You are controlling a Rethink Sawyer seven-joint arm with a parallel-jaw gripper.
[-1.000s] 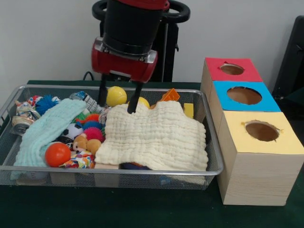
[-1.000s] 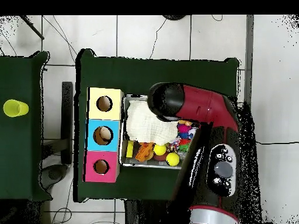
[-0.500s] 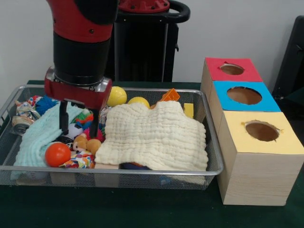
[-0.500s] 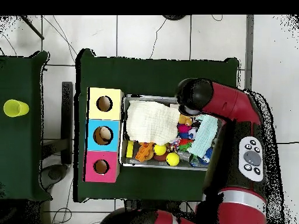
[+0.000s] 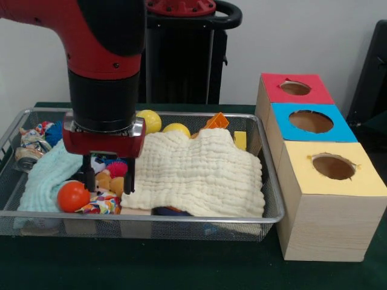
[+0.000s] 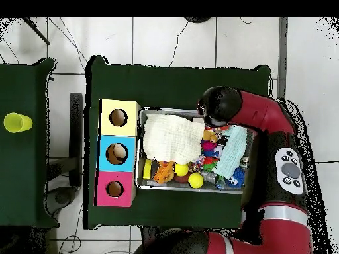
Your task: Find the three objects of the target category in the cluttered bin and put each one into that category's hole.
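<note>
The small plush toy (image 5: 110, 183) lies near the front of the wire bin (image 5: 272, 205), below the two spread fingers of the gripper (image 5: 108, 179), which is open above it, not clamped. An orange ball (image 5: 73, 196) sits just beside it; a cream cloth (image 5: 196, 172) covers the bin's middle, and a pale green cloth (image 5: 45, 175) lies along the other side. Two yellow balls (image 5: 151, 121) rest at the back. Beside the bin stands the three-hole box (image 5: 326, 211): red, blue, yellow.

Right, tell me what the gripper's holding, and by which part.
Nothing is held. The gripper is open, its fingers above the toys in the wire bin.
</note>
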